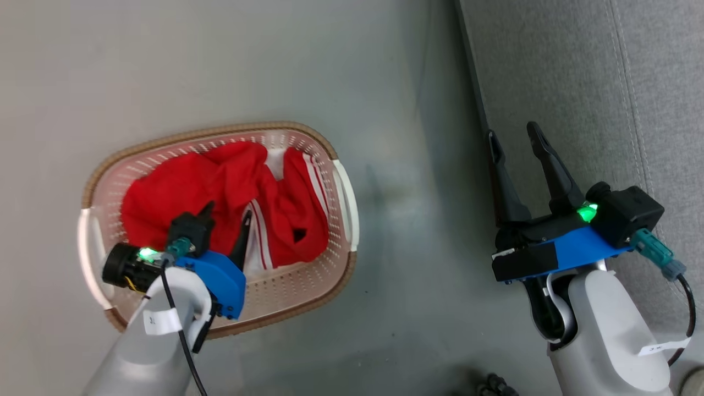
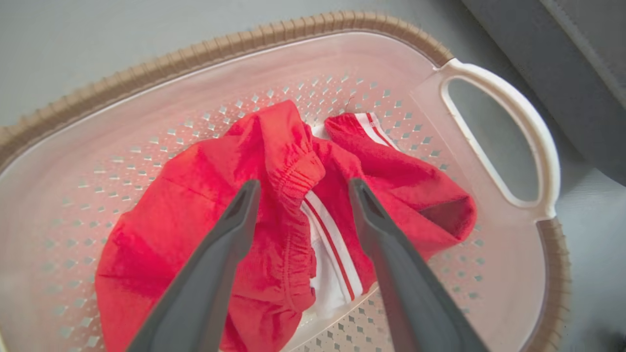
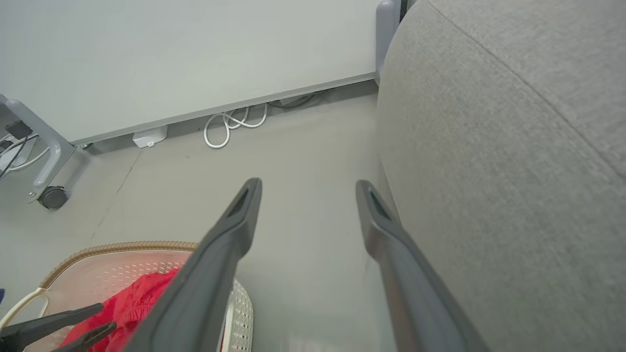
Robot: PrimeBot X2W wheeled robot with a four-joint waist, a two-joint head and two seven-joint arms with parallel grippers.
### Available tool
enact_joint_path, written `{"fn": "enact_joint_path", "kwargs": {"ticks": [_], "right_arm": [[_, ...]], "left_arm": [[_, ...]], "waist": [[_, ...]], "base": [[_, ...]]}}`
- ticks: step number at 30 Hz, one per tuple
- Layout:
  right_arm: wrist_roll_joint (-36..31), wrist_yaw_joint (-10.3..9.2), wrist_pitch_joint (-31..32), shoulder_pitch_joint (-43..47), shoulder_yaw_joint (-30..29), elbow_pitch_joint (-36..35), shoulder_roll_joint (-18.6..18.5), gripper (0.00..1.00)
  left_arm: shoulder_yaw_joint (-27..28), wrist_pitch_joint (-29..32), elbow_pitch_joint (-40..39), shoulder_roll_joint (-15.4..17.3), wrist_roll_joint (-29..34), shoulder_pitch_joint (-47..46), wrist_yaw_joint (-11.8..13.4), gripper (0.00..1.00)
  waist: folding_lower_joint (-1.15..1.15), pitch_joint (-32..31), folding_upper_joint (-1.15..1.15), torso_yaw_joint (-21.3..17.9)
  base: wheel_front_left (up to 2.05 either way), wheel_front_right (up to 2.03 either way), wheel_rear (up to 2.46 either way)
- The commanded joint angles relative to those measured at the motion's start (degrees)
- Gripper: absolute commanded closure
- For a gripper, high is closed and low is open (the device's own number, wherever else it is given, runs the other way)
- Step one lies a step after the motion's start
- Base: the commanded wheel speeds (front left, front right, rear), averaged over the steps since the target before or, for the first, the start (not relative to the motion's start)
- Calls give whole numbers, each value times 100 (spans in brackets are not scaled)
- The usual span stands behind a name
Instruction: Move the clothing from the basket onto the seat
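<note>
Left pincer (image 1: 227,212): released, its fingers spread wide and holding nothing. It hangs over the clothing (image 1: 220,187), one tip on each side of a gathered red fold. Whether the tips touch the cloth I cannot tell.
Right pincer (image 1: 512,132): released and empty, fingers wide apart and pointing to 12 o'clock, at the near edge of the seat (image 1: 577,82).
Clothing: a crumpled bright red heap with white panels and thin white stripes, an elastic gathered hem on top.
Where: inside the basket (image 1: 220,129).
Basket: cream with perforated sides, a brown rim and white handles, standing on the floor (image 1: 220,55) at 8 o'clock in the head view.
Seat: light grey fabric with a seam, at 3 o'clock from the basket, well apart from it.
</note>
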Motion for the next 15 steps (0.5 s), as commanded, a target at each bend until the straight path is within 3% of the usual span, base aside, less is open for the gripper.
{"fn": "enact_joint_path", "kwargs": {"ticks": [1, 9, 15], "right_arm": [[44, 3, -37, -140, 41, -7, -12, 0], [247, 3, -45, -244, 156, -222, -12, 0], [306, 3, -46, -239, 237, -303, -12, 0]], "left_arm": [[-30, 6, 120, 77, -13, -207, -8, 0], [-20, 43, 723, 215, 44, -697, 219, 0], [105, 2, 876, 336, 14, -939, 633, 0]], "waist": [[-2, 374, 0, -280], [-2, 834, 0, -483], [-2, 1036, 0, -548]], "base": [[0, 0, 0], [0, 0, 0], [0, 0, 0]]}}
